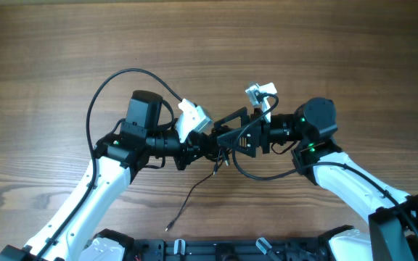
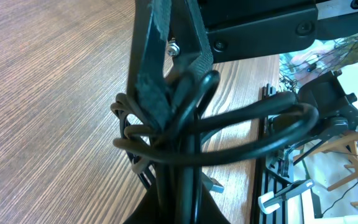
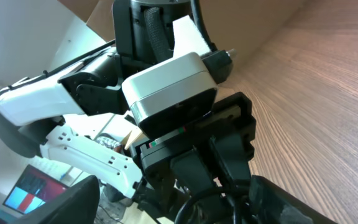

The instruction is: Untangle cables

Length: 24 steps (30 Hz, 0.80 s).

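1. Step in hand: this looks like a regrasping stage. Both arms meet over the middle of the wooden surface (image 1: 209,43), and the cables (image 2: 253,149) are bunched between them, lifted off the wood.
2. The left pincer (image 1: 207,148) comes in from 9 o'clock. In its own wrist view its fingers show as one narrow dark wedge at 6 o'clock. They appear closed tight on the strands rising out of them.
3. The right pincer (image 1: 231,141) comes in from 3 o'clock. In the left wrist view its two fingers reach into the loops and are opening. The exact contact is hidden by the wire.
4. Next move, as a judgement: the two grips sit almost touching, so there is no slack to work with. The right pincer probably needs to finish opening and take a single strand farther out. Then the arms can draw apart slowly so the knot does not cinch.
5. How the cables look:
   - They are thin, black and glossy, crossing in several overlapping loops around the right fingers.
   - The wide loop (image 1: 267,176) toward 4 o'clock is the right arm's own camera cable, not part of the knot.
   - A loose tail (image 1: 187,201) trails toward 7 o'clock, and its tip lies on the surface.
   - The knot is not yet undone.
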Motion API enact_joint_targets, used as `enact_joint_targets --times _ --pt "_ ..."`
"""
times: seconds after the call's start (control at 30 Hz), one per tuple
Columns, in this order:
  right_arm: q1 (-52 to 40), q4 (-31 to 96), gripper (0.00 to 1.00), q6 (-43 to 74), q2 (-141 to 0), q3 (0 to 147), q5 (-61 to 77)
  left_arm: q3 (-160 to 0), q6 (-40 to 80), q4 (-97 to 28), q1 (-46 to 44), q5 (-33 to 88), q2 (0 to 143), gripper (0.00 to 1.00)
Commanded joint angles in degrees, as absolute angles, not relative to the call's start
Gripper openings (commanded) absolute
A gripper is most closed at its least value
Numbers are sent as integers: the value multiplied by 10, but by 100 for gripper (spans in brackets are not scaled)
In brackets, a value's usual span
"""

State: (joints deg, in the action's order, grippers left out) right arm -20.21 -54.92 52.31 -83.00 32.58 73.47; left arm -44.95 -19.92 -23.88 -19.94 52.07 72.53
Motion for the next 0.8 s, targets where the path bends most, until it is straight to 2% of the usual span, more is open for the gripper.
enact_joint_targets --times 0.0,0.07,0.13,0.23,0.33,0.5,0.6,0.77 --pt "-206 -514 90 484 -831 332 754 -452 -206 -230 -197 505 720 4" --pt "-206 -465 96 446 -831 332 698 -452 -206 -230 -196 505 720 4" --pt "-195 -413 96 413 -831 332 669 -452 -206 -230 -196 497 720 4" --pt "-185 -384 86 402 -831 332 690 -452 -206 -230 -196 458 720 4" --pt "-185 -385 82 401 -831 332 722 -452 -206 -231 -196 435 720 4" --pt "-185 -385 80 426 -830 332 755 -452 -207 -247 -196 408 720 4" --pt "-185 -384 76 426 -830 332 755 -452 -206 -247 -196 402 720 4" --pt "-185 -385 80 426 -830 332 757 -452 -206 -247 -196 395 720 4"
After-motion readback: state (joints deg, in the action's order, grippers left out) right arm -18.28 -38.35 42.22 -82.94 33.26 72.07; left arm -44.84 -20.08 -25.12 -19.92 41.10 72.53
